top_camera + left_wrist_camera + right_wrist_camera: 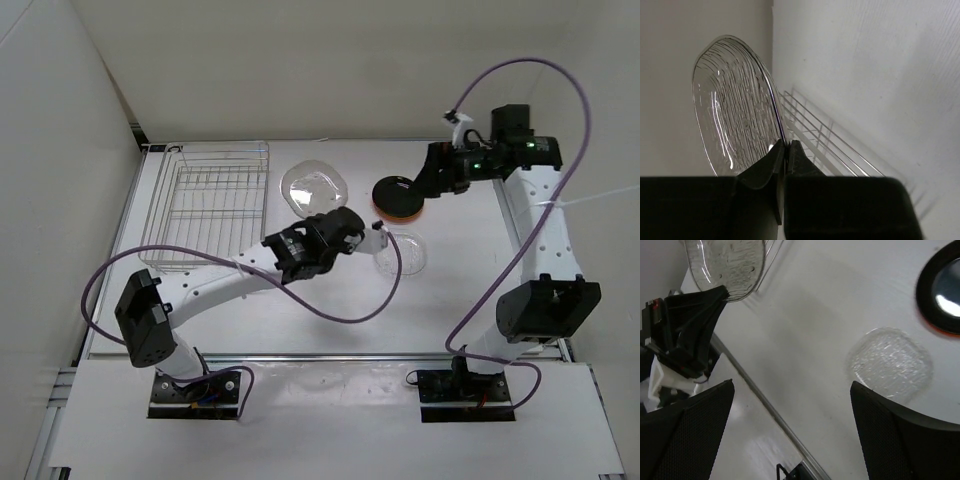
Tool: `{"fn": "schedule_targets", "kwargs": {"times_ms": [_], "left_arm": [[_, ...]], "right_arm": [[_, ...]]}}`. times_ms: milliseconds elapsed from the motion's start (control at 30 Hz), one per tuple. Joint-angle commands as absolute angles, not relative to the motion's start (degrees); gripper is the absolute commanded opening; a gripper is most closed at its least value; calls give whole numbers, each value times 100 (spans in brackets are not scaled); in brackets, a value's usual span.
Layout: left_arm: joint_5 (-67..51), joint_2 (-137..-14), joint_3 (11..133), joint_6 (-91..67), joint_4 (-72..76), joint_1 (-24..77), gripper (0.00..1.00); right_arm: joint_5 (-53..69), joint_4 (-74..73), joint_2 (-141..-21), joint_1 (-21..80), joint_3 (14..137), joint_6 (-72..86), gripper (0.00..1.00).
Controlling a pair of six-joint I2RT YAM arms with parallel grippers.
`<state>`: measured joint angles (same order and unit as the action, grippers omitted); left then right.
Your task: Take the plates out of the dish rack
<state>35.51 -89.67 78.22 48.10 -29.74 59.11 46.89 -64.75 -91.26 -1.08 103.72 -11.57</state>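
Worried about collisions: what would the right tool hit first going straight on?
Probably the bare table, beside the clear plate lying there; the right tool is open and frames nothing else, though depth is unclear.

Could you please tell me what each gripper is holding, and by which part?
The left gripper pinches the clear textured plate at its rim; the right gripper is open, holding nothing.

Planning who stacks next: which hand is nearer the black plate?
Right. The right hand is open beside the right edge of the black plate. The left hand is farther off to the plate's left, shut on a clear plate.
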Motion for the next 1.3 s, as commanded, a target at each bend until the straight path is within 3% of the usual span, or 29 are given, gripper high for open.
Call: {"fn": "schedule_targets", "kwargs": {"times_ms": [0,367,633,1000,1133,1167,1233,1267], "left_arm": [[4649,-8806,7796,5520,-2294,6397,11],[4641,-9711,8490,5133,-2689,7690,11],[4869,-10010,8666,5291,-2408,7866,11],[4975,-10063,8981,5476,-2206,7866,11],[5027,-10177,9202,5537,-2153,7866,11],[5027,-10230,9263,5537,-2153,7866,11],[5027,-10230,9352,5537,-2153,7866,11],[5027,-10291,9404,5537,-2153,7866,11]], "right_arm": [[4501,-6548,-8903,525,10012,-1213,100],[4192,-6346,-8903,712,10195,-1028,96],[4192,-6223,-8921,712,9932,-1028,86],[4017,-6029,-8815,765,9624,-976,80],[4017,-6029,-8815,765,9624,-976,67],[4017,-6029,-8815,765,9624,-976,56],[4017,-6029,-8815,765,9624,-976,43],[4017,-6029,-8815,765,9624,-976,31]]}}
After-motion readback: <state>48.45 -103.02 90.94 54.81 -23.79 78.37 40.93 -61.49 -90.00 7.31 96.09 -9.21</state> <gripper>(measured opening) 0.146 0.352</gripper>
